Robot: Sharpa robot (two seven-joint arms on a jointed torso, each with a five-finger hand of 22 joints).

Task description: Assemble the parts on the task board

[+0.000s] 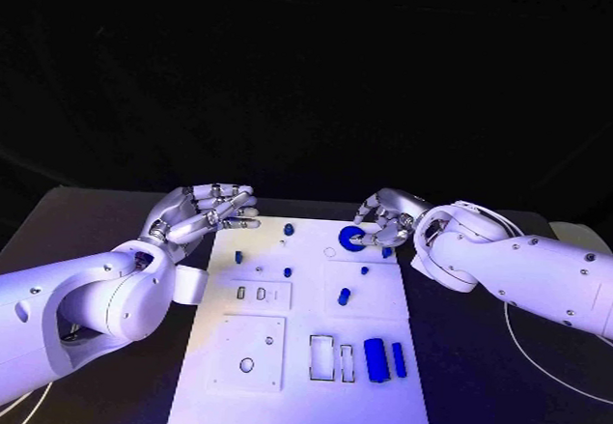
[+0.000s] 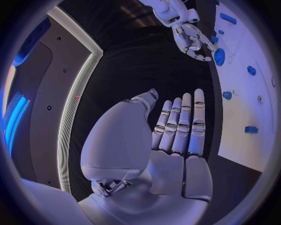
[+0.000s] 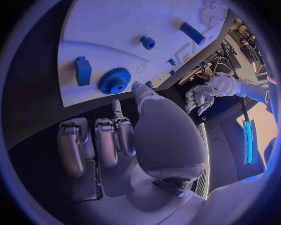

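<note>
White task board [image 1: 301, 405], long and flat on the black bench [image 1: 95, 257], cut with rectangular recesses and round holes. Blue gear [image 1: 351, 237] flat at the far right corner, just beside the right hand's fingertips. Small blue pegs [image 1: 287, 271] upright across the far half. Blue bar [image 1: 375, 359] and thinner strip [image 1: 399, 360] side by side, near right.
</note>
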